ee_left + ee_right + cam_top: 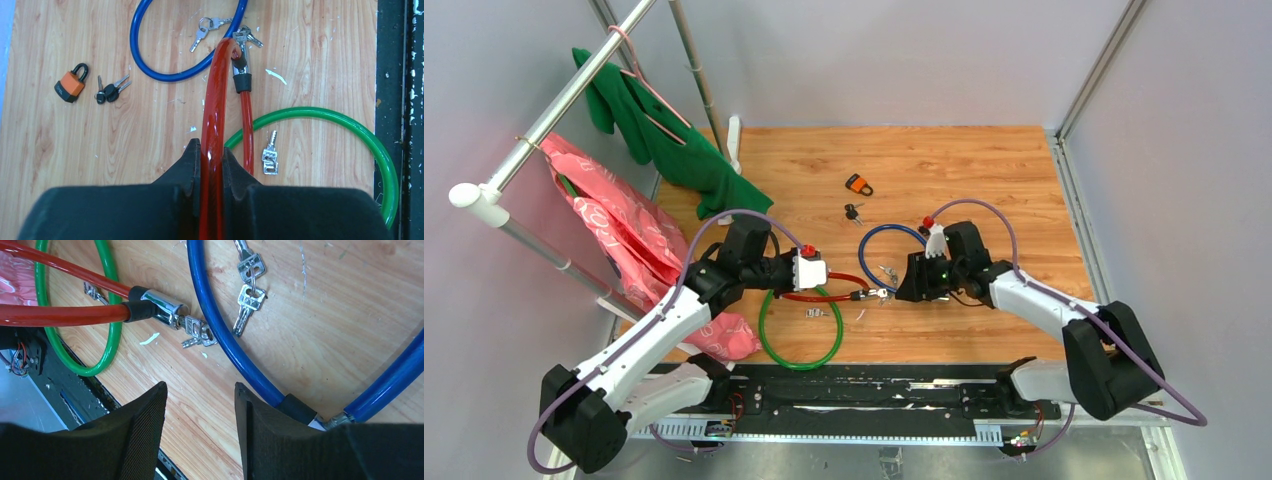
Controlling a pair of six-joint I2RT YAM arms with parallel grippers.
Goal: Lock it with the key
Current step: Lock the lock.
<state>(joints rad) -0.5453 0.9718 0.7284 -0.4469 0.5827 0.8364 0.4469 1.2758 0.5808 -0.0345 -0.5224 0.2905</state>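
My left gripper is shut on the red cable lock, with the cable clamped between its fingers. The cable loops round to its chrome lock head, which hangs just above the wooden table. A bunch of keys sticks out of the head's end, one key seated in the lock. My right gripper stands open a short way to the right of the keys, with only bare wood between its fingers. In the top view the left gripper and right gripper face each other across the lock head.
A blue cable lock lies just behind the right gripper, its keys inside the loop. A green cable lock and a loose pair of silver keys lie near the front edge. An orange padlock and its keys sit farther back.
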